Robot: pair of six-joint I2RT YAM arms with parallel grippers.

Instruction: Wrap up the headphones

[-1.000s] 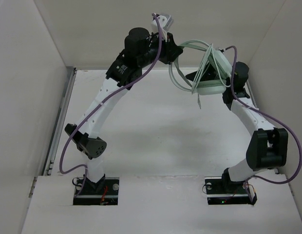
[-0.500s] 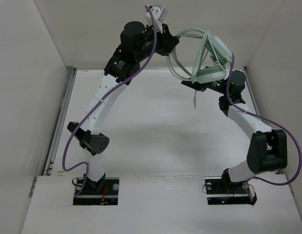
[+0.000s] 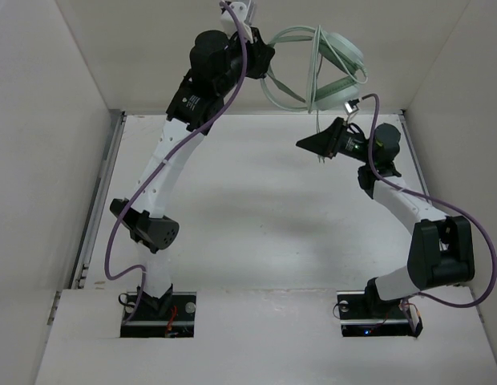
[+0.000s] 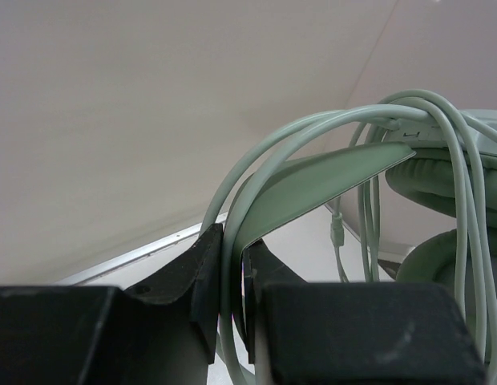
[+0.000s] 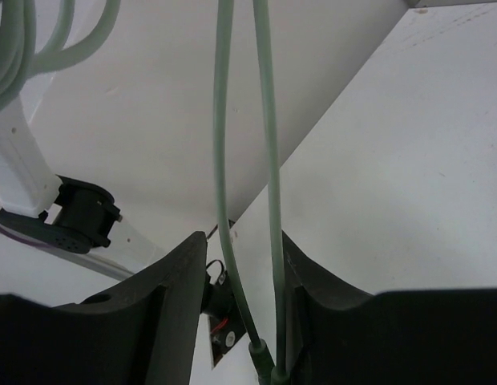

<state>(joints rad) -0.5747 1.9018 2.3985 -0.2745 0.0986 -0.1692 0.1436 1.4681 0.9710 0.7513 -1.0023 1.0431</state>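
table [image 3: 256, 233] white | walls [image 3: 40, 120] plain beige — three sides | metal rail [image 3: 100, 208] left edge

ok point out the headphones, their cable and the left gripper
headphones [image 3: 345, 54], top external view, on an ear cup
cable [image 5: 222, 160], right wrist view, on the left strand
left gripper [image 4: 232, 277], left wrist view, midway between its fingertips

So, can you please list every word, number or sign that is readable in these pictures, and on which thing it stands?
No text can be read in any view.
Black housing on the left arm: a few pale marks in the top view, too small to read.
Headphones: no lettering or brand shows on the parts in view.
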